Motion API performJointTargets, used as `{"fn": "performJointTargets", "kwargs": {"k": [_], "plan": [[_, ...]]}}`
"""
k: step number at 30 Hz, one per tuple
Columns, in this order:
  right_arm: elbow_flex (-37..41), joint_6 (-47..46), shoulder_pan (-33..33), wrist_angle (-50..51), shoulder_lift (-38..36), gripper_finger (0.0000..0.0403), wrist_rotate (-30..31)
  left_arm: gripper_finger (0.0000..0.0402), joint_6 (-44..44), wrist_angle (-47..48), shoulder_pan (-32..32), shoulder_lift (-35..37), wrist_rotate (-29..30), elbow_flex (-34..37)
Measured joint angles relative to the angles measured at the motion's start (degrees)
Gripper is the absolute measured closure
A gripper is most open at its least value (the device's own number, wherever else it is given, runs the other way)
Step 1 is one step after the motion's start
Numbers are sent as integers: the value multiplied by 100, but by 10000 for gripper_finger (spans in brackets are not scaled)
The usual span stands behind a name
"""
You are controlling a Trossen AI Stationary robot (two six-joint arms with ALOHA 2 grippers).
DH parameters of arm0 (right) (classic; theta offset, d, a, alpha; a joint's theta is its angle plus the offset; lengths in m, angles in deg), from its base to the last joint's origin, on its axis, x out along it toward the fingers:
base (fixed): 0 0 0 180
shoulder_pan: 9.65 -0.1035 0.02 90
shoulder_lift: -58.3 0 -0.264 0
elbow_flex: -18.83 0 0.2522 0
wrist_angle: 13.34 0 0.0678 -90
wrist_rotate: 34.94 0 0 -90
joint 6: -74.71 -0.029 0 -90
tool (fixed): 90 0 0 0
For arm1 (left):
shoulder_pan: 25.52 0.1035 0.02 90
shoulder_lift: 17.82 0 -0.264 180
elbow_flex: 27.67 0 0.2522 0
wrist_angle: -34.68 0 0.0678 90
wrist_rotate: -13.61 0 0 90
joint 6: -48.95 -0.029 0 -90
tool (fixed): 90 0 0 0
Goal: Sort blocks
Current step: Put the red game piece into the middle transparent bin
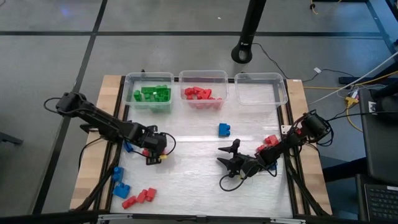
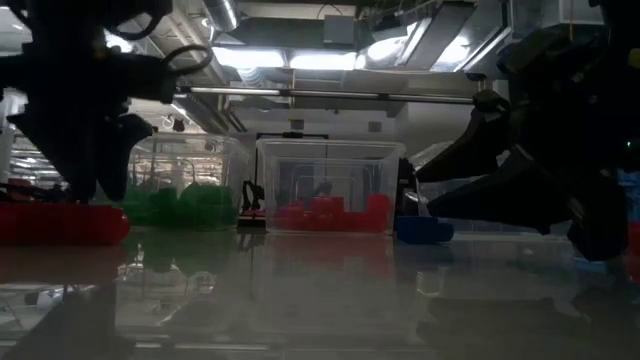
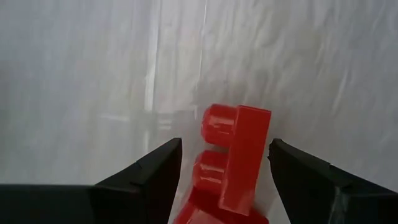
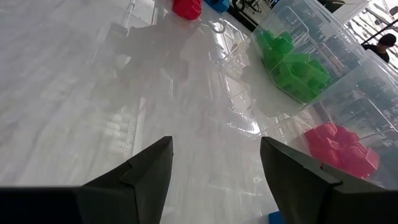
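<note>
My left gripper (image 1: 152, 149) hangs low over the table's left middle, open, with a red studded block (image 3: 239, 162) between its fingers. My right gripper (image 1: 219, 155) is open and holds nothing; it lies low at the table's centre right, pointing left. A lone blue block (image 1: 224, 129) rests on the table beyond it. Loose blue blocks (image 1: 119, 182) and red blocks (image 1: 140, 197) lie near the left near corner. More red blocks (image 1: 270, 140) sit beside the right arm. My left gripper has the red block between its open fingers, coming from above. One finger (image 3: 292, 162) stands right at the block's flat side (image 3: 258, 155); whether it touches, I cannot tell. The other finger (image 3: 161, 165) stands apart from the studs (image 3: 217, 121).
Three clear bins stand in a row along the far edge: one with green blocks (image 1: 149, 93), one with red blocks (image 1: 202, 94), and one with nothing visible inside (image 1: 261, 89). A dark stand base (image 1: 244, 53) sits on the floor beyond. Cables run along the table's right side.
</note>
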State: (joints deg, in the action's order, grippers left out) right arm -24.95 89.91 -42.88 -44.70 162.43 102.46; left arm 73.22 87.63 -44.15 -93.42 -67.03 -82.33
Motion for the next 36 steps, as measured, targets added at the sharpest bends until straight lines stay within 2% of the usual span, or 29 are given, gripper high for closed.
{"fn": "performJointTargets", "kwargs": {"k": [13,16,20,22,28,36], "plan": [[0,2,0,15,0,162,-1,177,-41,-1492,0,-48,-131,1006],[0,2,0,13,0,162,-1,193,4,-1702,4,-117,-74,1130],[0,0,0,20,0,162,1,237,46,-1772,40,-152,-56,1149],[0,0,0,20,0,162,5,242,54,-1817,74,-126,-85,1155],[0,0,0,20,0,162,8,242,-33,-1877,151,-157,-179,862],[0,2,0,20,0,162,14,238,-754,-1879,511,-151,6,-287]]}}
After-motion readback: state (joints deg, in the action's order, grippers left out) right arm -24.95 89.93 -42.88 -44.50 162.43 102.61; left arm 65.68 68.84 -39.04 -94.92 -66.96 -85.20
